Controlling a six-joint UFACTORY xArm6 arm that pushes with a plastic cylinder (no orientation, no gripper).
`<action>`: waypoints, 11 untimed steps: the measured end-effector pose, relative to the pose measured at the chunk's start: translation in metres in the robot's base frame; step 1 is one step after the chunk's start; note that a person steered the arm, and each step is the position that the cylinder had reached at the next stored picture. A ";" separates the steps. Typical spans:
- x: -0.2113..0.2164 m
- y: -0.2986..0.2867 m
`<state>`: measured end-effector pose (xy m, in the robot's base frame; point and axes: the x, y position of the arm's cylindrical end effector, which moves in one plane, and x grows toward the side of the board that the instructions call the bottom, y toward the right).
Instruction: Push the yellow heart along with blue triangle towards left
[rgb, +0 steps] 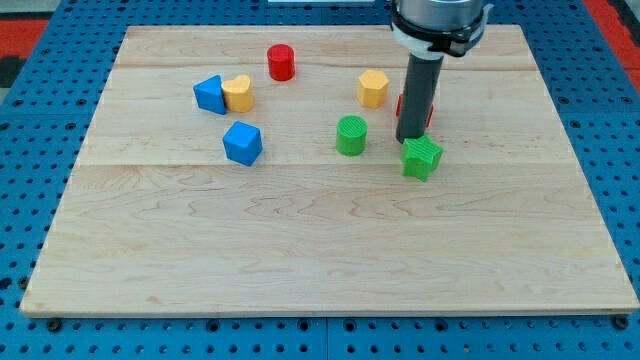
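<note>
Wooden board (320, 250) | yellow heart (239, 93) touches blue triangle (209, 94) | my tip (405, 140) bare, holds nothing, just beside green block (422, 158)

— Any writing, labels or numbers you can read from here?
— None. Nothing legible on the worktop (330, 260), the coloured blocks, or the dark rod in the frame's upper right.
</note>
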<state>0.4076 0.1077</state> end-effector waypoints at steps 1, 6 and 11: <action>-0.042 0.006; -0.055 -0.111; -0.079 -0.134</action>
